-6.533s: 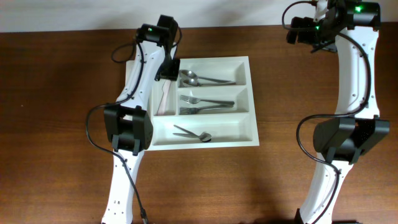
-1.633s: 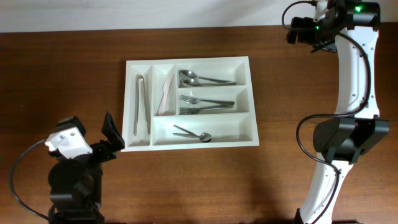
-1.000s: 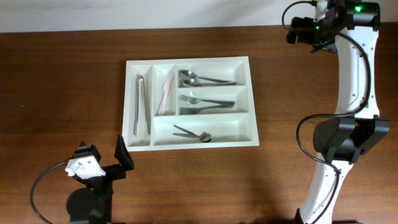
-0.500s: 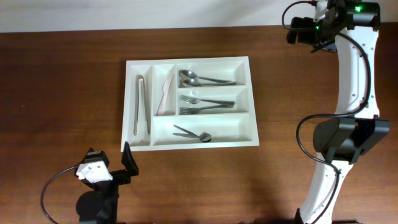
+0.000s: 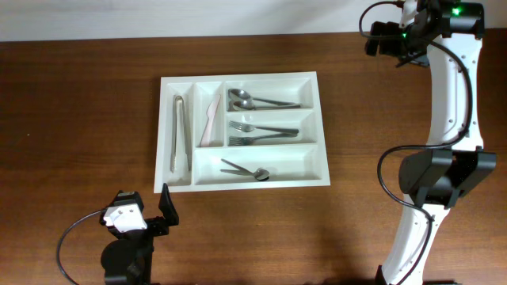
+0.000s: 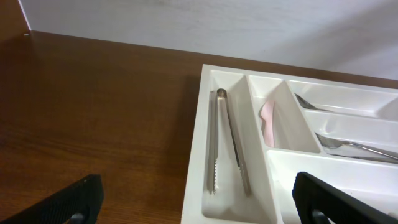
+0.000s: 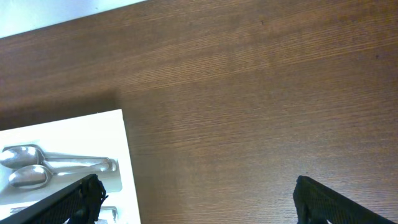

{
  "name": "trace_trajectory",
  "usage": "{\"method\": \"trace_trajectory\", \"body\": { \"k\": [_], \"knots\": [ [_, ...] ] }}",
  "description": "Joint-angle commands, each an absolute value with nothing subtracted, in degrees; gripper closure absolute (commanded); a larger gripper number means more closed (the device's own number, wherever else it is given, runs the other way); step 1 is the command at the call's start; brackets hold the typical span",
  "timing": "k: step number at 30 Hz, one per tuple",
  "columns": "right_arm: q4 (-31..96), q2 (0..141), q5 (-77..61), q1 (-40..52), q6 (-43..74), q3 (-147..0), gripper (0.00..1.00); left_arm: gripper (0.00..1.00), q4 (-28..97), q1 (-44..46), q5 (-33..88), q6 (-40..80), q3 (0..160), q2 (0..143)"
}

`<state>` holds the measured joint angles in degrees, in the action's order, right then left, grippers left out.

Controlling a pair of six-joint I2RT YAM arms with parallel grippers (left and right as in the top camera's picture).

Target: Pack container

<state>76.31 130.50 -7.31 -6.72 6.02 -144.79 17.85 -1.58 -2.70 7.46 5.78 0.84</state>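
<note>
The container [image 5: 238, 77] is a large white tray in the middle of the table. It holds metal tongs [image 5: 181, 133] in the far-left narrow compartment, a pink utensil [image 5: 210, 123] beside them, two spoons [image 5: 253, 100], two forks [image 5: 261, 133] and more cutlery [image 5: 245, 169] in the wide ones. My left gripper [image 5: 144, 203] is open and empty, pulled back off the tray's front left corner. In the left wrist view its fingertips [image 6: 68, 202] frame the tray [image 6: 199, 137] and tongs [image 6: 227, 140]. My right gripper [image 5: 386, 41] is open and empty at the far right.
The right wrist view shows the tray's corner [image 7: 124, 155] with the spoons [image 7: 37, 165] and bare brown table [image 7: 249, 112] between the right gripper's [image 7: 199, 199] fingertips. The right arm's base [image 5: 436, 178] stands right of the tray.
The left arm has left the tray, where the tongs now lie, and folded back to the front left. In the last second it shifted slightly right. The right arm has not moved.
</note>
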Motion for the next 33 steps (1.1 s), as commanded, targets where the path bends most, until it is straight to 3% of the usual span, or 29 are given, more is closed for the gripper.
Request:
{"method": "trace_trajectory", "body": {
  "k": [1,33],
  "knots": [
    [76.3,130.7,-7.0,-6.8,6.3,-144.5,0.01,0.01,17.8,-1.9,-1.7,6.3,5.5,0.3],
    [80.8,126.5,-2.3,-6.4,6.1,-144.5,0.01,0.01,17.8,-1.9,-1.7,6.3,5.5,0.3]
  ]
}}
